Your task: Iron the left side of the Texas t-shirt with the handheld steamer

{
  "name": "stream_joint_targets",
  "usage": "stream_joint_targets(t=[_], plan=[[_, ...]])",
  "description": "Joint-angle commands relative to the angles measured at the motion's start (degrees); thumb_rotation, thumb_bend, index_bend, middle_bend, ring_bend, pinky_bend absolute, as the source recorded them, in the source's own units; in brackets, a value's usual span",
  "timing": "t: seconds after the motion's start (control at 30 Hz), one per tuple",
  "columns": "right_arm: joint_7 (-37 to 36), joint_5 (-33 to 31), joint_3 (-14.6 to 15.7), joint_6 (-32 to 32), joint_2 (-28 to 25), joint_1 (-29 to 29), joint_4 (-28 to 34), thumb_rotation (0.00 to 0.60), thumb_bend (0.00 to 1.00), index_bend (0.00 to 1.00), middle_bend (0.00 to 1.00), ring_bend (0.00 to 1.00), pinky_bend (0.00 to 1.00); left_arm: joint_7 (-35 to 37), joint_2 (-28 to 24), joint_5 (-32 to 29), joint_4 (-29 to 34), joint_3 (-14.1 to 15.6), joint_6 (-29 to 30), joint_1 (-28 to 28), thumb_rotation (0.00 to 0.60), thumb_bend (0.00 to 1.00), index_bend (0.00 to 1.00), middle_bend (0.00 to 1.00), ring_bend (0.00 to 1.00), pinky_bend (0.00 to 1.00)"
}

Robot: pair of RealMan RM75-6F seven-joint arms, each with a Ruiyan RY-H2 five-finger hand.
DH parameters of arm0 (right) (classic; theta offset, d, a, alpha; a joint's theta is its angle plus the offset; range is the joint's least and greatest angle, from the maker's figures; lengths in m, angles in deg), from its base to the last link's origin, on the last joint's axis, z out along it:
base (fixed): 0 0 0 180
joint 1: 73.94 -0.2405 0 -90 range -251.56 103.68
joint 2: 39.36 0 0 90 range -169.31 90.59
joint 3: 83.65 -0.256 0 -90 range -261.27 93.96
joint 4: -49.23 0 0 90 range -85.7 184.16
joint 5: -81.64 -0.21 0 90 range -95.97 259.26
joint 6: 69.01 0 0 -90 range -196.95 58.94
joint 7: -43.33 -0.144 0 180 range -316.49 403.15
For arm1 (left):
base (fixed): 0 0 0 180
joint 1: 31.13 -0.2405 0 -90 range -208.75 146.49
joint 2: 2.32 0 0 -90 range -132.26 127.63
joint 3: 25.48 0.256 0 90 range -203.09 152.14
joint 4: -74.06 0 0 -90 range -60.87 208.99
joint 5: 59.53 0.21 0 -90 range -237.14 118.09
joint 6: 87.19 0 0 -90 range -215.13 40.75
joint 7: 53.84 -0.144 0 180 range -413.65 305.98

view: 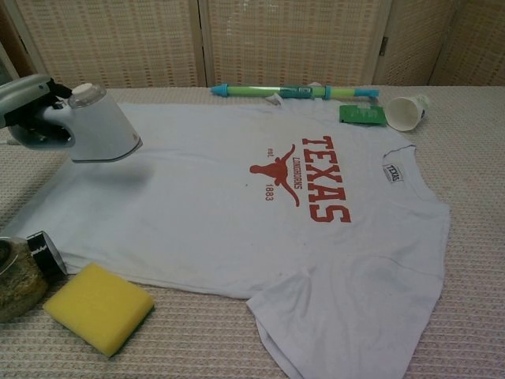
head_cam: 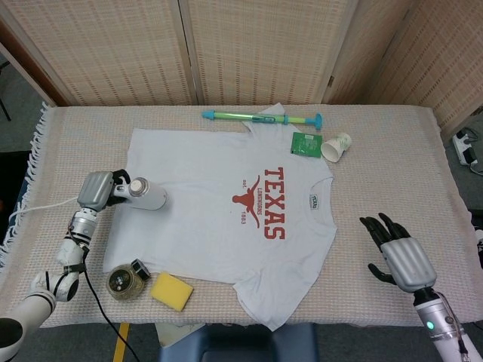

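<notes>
1. Head view shows the white Texas t-shirt [head_cam: 226,219] spread flat on the worktop [head_cam: 392,151], which is covered with a woven cloth; the red print reads sideways, with the collar toward the right of the picture.
2. The left hand [head_cam: 96,190] grips the handle of the white handheld steamer [head_cam: 145,196], whose body lies over the shirt's hem end at the left of the picture.
3. In the chest view the steamer [view: 93,126] is raised a little above the fabric, with a shadow on the shirt [view: 237,205] beneath it; the left hand [view: 24,106] shows at the picture's left edge, wrapped round the handle.
4. A white cable [head_cam: 45,205] runs from the left hand toward the fringed left edge of the cloth.
5. The right hand [head_cam: 398,253] holds nothing; its dark fingers are spread apart, and it hovers above the worktop, well clear of the shirt's right side. The chest view does not show it.
6. Beyond the shirt's far edge lies a green and blue tube-shaped toy [head_cam: 260,117], with a green packet [head_cam: 306,143] and a tipped paper cup [head_cam: 336,145] near the collar.
7. Near the front edge a yellow sponge [head_cam: 171,290] sits just beside a round jar [head_cam: 123,280], both close to the shirt's near edge.
</notes>
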Motion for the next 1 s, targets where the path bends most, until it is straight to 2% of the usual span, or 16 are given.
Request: stream_joint_targets(t=[0.03,0.07,0.17,0.23,0.37,0.53,1.0], plan=[[-8.07,1.83,1.21,-12.64,2.73,-8.39,-1.59,0.6,0.75,0.0,0.05,0.0,0.16,-8.48,-2.36,1.24,9.01,-0.04,1.98,1.47,0.6,0.56,0.9,1.0,0.85,0.81],[-9.4,1.99,1.12,-14.23,3.71,-9.6,-2.21,0.6,0.84,0.0,0.05,0.0,0.14,-10.36,-2.33,1.19,10.14,-0.23,2.09,1.78,0.6,0.57,0.9,1.0,0.85,0.81],[-13.01,2.54,0.92,-18.06,7.07,-12.84,-4.65,0.6,0.97,0.0,0.04,0.0,0.12,-16.07,-1.73,1.06,12.51,-0.54,1.54,3.0,0.6,0.58,0.9,1.0,0.85,0.81],[-15.4,2.66,0.96,-19.99,9.24,-14.54,-6.45,0.6,1.0,0.0,0.04,0.0,0.1,-19.38,-1.0,1.1,13.23,-0.59,0.99,3.9,0.6,0.58,0.9,1.0,0.85,0.81],[-18.7,2.91,1.65,-23.1,12.04,-17.06,-9.49,0.594,1.0,0.0,0.04,0.0,0.08,-24.23,0.41,1.31,13.52,-0.54,-0.1,5.5,0.6,0.58,0.9,1.0,0.85,0.81],[-19.19,3.67,2.77,-24.56,14.25,-18.9,-12.53,0.589,1.0,0.0,0.04,0.0,0.08,-28.34,2.36,0.77,12.86,-1.03,-1.17,7.02,0.6,0.58,0.9,1.0,0.85,0.81],[-16.91,1.69,4.43,-24.54,16.46,-20.06,-14.88,0.585,1.0,0.0,0.04,0.0,0.08,-31.86,7.61,-3.7,8.16,-2.4,-5.62,8.14,0.6,0.58,0.9,1.0,0.85,0.81]])
